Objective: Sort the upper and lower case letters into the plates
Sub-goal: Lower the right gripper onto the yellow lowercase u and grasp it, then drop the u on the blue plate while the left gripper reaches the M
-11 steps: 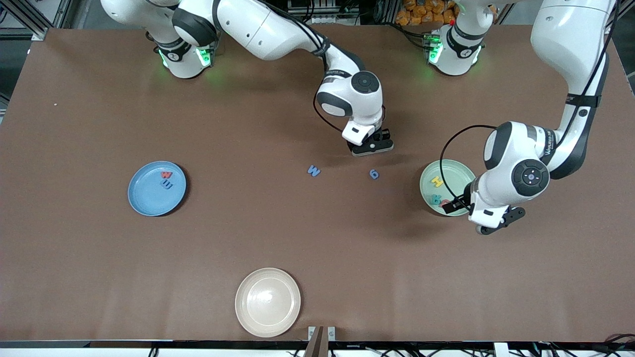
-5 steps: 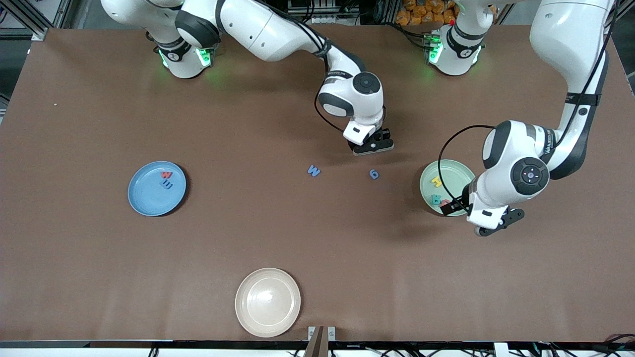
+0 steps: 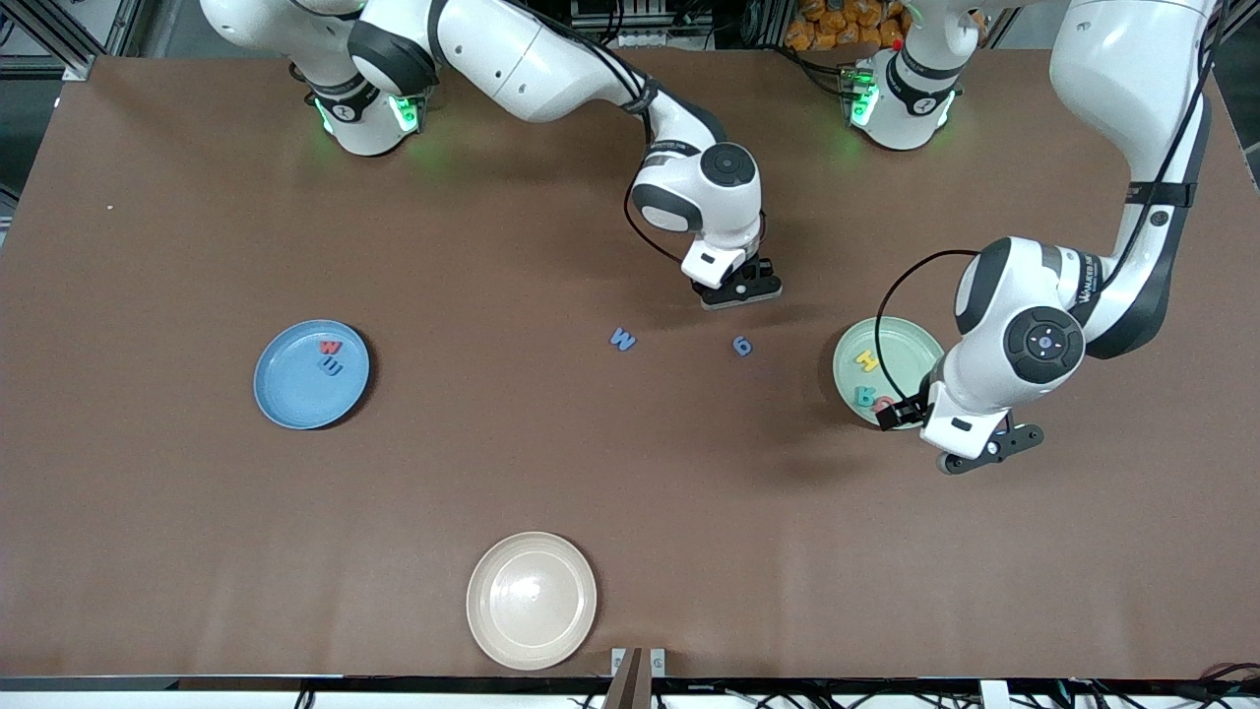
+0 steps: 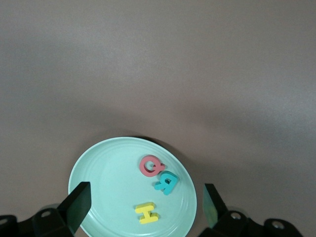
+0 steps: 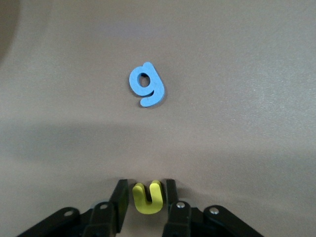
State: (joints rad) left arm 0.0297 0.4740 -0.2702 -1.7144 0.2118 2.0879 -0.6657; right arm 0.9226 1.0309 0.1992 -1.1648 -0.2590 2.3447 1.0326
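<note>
My right gripper [image 3: 738, 289] is closing on the yellow u [image 5: 148, 197], low over the table beside the blue g [image 3: 742, 345], which also shows in the right wrist view [image 5: 146, 84]. The blue M [image 3: 622, 340] lies on the table beside the g, toward the right arm's end. The sky blue plate [image 3: 295, 394] holds the red w [image 3: 331, 348] and the blue m [image 3: 332, 367]. The mint green plate [image 3: 901, 345] holds the yellow H [image 4: 147, 213], teal R [image 4: 166, 181] and red Q [image 4: 149, 165]. My left gripper [image 4: 143, 200] hangs open and empty over this plate [image 4: 108, 177].
A cream-white plate [image 3: 532, 601] stands empty near the table edge closest to the front camera. Brown table stretches between the sky blue plate and the loose letters.
My right gripper has dipped slightly around the yellow u. My left gripper has shifted a little over the mint plate's edge.
</note>
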